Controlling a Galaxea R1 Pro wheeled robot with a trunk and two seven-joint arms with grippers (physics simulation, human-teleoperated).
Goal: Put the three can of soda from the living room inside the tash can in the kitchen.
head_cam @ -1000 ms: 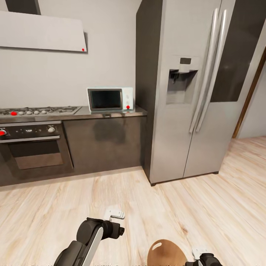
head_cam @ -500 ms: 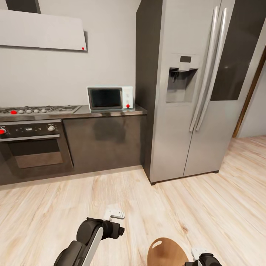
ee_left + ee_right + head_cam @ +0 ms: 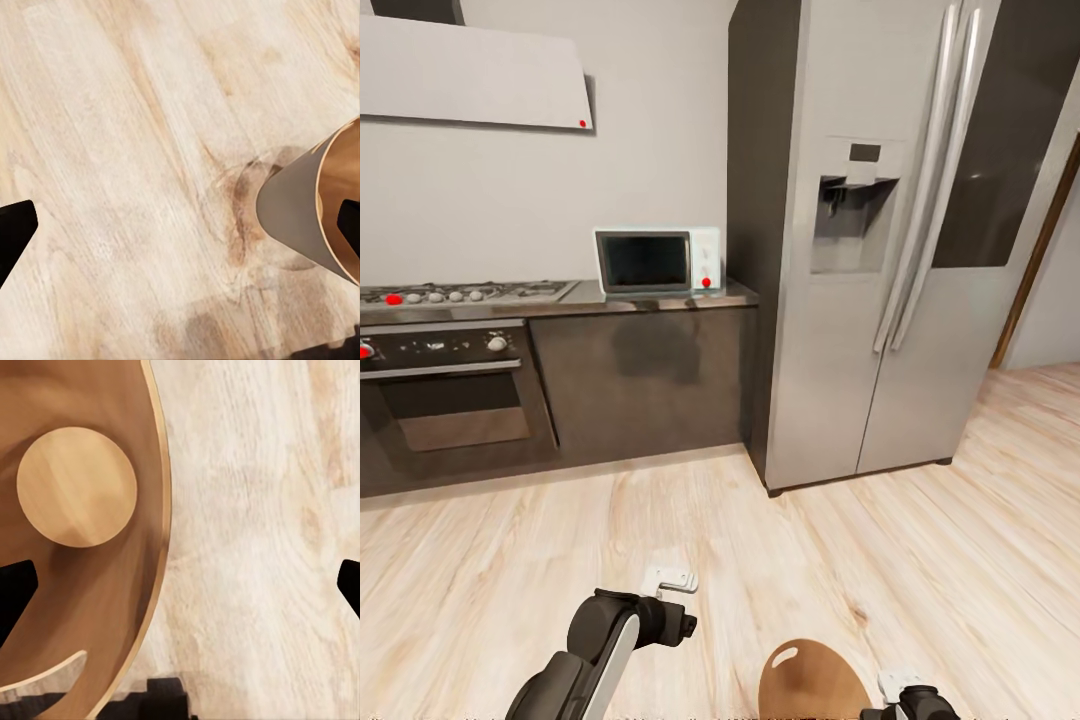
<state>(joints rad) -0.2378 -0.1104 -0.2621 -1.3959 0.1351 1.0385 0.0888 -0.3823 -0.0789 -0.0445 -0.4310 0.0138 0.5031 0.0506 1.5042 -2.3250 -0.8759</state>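
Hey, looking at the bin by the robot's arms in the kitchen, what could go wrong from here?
1. The bin sits close beside the right gripper; a sideways move might knock it over.
2. Its inside looks bare, so cans may still need fetching.
3. Driving forward, the base might bump the bin, which lies low at the head view's bottom edge.

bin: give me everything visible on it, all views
The bin is a small round tapered container, pale grey outside and tan-brown inside, wood-like in look. It stands upright on the light wood floor at the head view's lower edge, between the two arms and nearer the right gripper. The right wrist view looks down into it: a lighter round base, smooth brown wall, thin pale rim, no cans in the part shown. The left wrist view shows its outer wall and a soft shadow at its foot. Neither gripper touches it.
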